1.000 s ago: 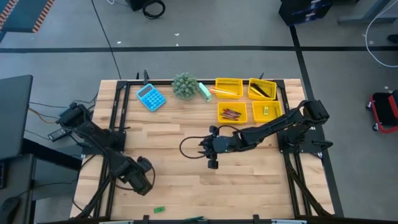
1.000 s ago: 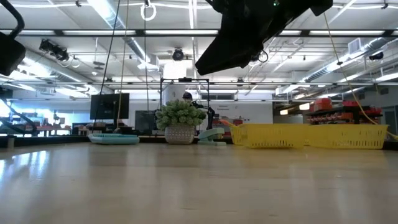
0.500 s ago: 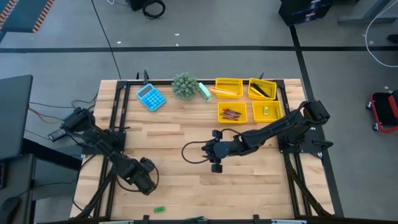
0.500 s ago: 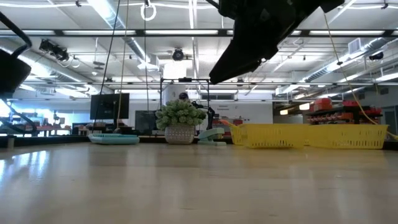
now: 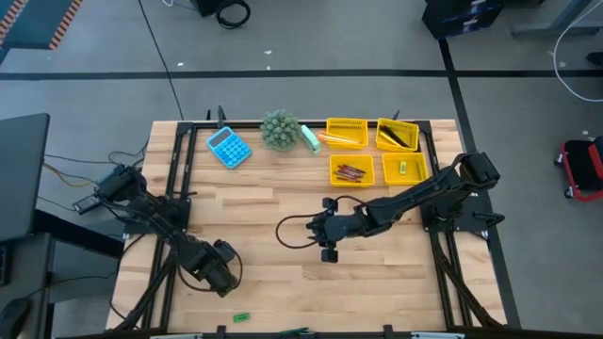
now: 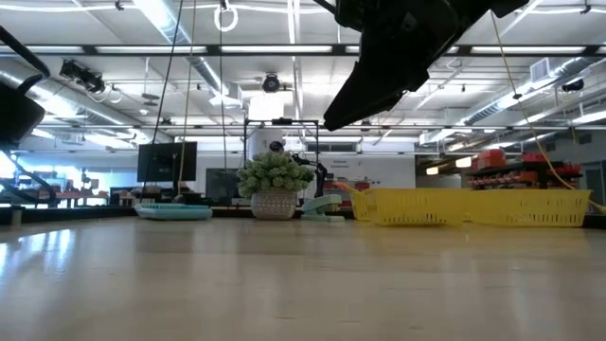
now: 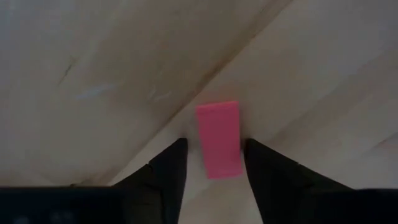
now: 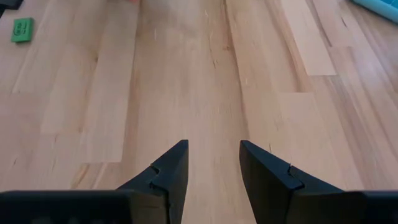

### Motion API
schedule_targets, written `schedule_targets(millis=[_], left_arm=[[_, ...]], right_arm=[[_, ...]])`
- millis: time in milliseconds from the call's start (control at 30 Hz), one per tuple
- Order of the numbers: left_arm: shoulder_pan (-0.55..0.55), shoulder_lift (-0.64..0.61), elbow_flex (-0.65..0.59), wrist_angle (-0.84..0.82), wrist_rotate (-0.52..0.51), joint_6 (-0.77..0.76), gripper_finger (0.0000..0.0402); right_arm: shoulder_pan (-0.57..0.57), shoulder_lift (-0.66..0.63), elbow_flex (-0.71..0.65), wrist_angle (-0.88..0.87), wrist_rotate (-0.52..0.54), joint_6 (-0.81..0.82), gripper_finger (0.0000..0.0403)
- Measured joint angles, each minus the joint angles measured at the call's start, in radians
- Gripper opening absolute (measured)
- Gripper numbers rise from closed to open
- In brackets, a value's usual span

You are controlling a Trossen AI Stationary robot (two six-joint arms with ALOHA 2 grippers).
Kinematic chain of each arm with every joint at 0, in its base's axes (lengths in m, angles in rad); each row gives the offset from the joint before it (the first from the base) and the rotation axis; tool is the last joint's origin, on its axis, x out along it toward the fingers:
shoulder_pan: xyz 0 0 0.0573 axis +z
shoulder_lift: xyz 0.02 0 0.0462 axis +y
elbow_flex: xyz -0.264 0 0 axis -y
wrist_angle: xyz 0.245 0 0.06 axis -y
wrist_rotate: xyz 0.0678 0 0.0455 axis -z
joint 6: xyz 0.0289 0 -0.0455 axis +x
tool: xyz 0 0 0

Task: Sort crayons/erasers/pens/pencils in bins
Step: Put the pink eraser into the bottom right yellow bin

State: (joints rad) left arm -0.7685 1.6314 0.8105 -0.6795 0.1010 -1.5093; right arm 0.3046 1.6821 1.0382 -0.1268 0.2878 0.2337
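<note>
My left gripper [image 5: 219, 270] is open, low over the table's near left part. In the left wrist view its fingers [image 7: 214, 146] stand on either side of a pink eraser [image 7: 219, 140] that lies flat on the wood; I cannot tell whether they touch it. A green eraser [image 5: 240, 317] lies near the front edge and also shows in the right wrist view [image 8: 22, 29]. My right gripper [image 5: 326, 233] is open and empty above the table's middle [image 8: 213, 149]. Four yellow bins [image 5: 351, 170] stand at the far right, with pencils, pens, crayons and an eraser in them.
A blue calculator [image 5: 228, 147], a small potted plant [image 5: 280, 130] and a pale green object [image 5: 310, 138] stand along the far edge, left of the bins. Black cables run along the table's left and right sides. Bare wood lies between the two grippers.
My right gripper has drawn back a little toward the table's right edge. My left gripper has lowered slightly.
</note>
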Motion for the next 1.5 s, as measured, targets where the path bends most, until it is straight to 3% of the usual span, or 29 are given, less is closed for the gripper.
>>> schedule_targets(millis=[300, 533, 833, 967, 1133, 1300, 1500], left_arm=[[0.034, 0.009, 0.049, -0.050, 0.001, 0.180, 0.0086], [0.125, 0.008, 0.155, -0.043, -0.133, 0.440, 0.0060], [0.208, 0.005, 0.212, 0.253, -0.364, 0.828, 0.0068], [0.266, 0.005, 0.213, 0.404, -0.408, 1.010, 0.0065], [0.351, 0.005, 0.212, 0.550, -0.553, 1.284, 0.0068], [0.445, 0.032, 0.213, 0.754, -0.595, 1.625, 0.0063], [0.555, 0.086, 0.213, 0.855, -0.595, 1.778, 0.0071]], right_arm=[[0.000, 0.000, 0.000, -0.006, 0.000, -0.009, 0.0149], [-0.004, -0.014, 0.000, -0.020, 0.032, 0.003, 0.0149], [0.109, -0.188, 0.000, -0.194, 0.016, 0.238, 0.0149], [0.206, -0.274, 0.000, -0.175, 0.110, 0.314, 0.0149], [0.277, -0.312, 0.000, -0.179, 0.261, 0.565, 0.0149], [0.264, -0.271, 0.000, -0.228, 0.328, 0.785, 0.0149], [0.167, -0.257, 0.000, -0.319, 0.367, 0.883, 0.0149]])
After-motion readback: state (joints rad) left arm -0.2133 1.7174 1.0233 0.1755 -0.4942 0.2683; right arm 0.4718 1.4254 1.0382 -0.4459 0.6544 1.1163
